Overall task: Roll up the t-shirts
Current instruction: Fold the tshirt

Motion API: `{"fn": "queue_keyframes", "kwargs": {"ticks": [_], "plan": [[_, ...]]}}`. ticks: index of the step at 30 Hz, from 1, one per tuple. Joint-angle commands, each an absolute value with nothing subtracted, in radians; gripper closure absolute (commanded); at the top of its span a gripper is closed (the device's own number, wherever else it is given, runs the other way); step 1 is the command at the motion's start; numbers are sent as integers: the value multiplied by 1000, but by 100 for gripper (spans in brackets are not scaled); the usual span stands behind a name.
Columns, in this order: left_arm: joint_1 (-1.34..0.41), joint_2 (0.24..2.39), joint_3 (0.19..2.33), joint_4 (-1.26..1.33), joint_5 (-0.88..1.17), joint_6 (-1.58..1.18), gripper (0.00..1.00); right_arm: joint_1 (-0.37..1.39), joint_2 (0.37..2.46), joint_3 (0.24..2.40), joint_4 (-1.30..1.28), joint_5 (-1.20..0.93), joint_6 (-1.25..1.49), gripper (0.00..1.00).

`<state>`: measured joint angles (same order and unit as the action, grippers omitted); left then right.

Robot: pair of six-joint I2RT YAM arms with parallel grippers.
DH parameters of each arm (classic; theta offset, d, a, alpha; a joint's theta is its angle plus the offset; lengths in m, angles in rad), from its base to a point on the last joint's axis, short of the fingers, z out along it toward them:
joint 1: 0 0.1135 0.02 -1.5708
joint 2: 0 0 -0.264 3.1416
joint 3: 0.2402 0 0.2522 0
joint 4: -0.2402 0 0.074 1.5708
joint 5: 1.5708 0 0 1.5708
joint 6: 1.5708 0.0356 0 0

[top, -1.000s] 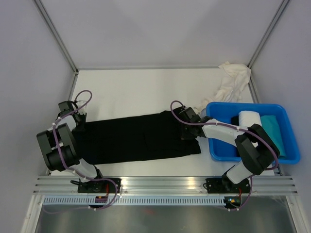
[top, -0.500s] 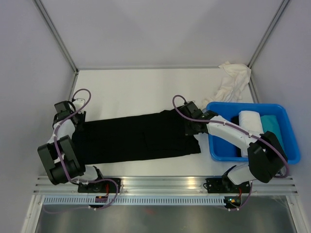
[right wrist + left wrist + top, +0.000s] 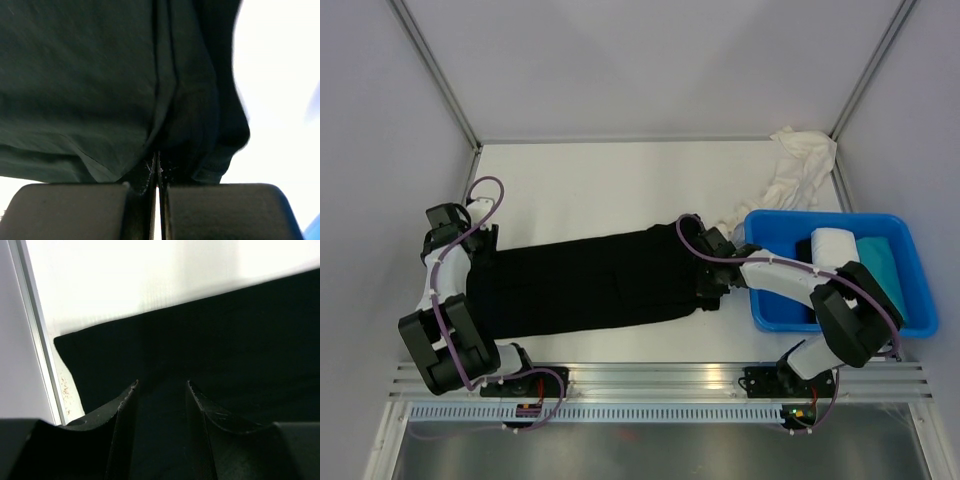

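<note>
The black t-shirt (image 3: pixel 590 280) lies as a long strip across the near half of the desk (image 3: pixel 620 180), and the biggest risk is the whole strip sliding askew rather than rolling, because the left fingers (image 3: pixel 468 236) stand half open above its left end, holding nothing. Smaller: the right fingers (image 3: pixel 708 282), shut but empty, pushing at a bunched fold at its right end, may slip off.

1. Top view: bright, even light from above; the table (image 3: pixel 620 180) carries only faint, soft shadows.
2. Beyond the left gripper (image 3: pixel 161 385), the table glares pure white; the black t-shirt (image 3: pixel 225 355) shows no detail.
3. Ahead of the right gripper (image 3: pixel 156 160), cloth is blurred; white glare to its right.
</note>
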<state>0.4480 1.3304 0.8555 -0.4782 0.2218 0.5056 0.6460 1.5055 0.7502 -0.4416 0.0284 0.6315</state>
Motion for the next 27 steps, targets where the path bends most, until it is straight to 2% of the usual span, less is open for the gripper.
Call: {"fn": "queue_keyframes", "kwargs": {"ticks": [1,3,6,13,16,17,22,25,27], "plan": [[454,1296,891,-509,261,491,52,560,1694,803,-339,46,583,100],[453,1295,891,-512,262,491,52,520,1761,900,-356,84,546,100],[454,1295,894,-515,262,489,51,453,1919,1159,-411,115,499,100],[454,1289,903,-526,247,495,51,405,2329,1986,-684,156,414,99],[453,1286,910,-540,258,497,51,385,2375,2165,-768,141,402,100],[454,1285,910,-540,256,500,51,387,2356,2160,-765,129,399,100],[453,1302,902,-540,259,508,51,387,2183,1869,-588,54,462,73],[454,1318,902,-538,255,512,51,377,2186,1781,-534,32,529,57],[453,1322,899,-537,239,517,51,367,2204,1753,-500,23,570,53]]}}
